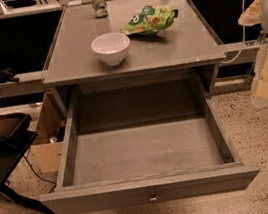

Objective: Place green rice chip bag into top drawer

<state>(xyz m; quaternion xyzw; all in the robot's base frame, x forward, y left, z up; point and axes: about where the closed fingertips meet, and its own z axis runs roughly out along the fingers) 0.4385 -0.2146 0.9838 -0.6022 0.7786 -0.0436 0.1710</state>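
The green rice chip bag (149,19) lies on the grey cabinet top (185,45), at the back right, to the right of and behind a white bowl (110,48). The top drawer (149,190) is pulled fully open below the top. Its inside holds nothing, and its small round knob (152,196) faces me. My gripper (267,77) is the pale cream shape at the right edge of the view, level with the cabinet's right side. It is well apart from the bag and holds nothing that I can see.
A drink can (98,1) stands at the back edge of the top, behind the bowl. A cardboard box (48,138) sits on the floor left of the cabinet. A black stand (1,145) with cables is at the far left. A white cable (243,15) hangs at the right.
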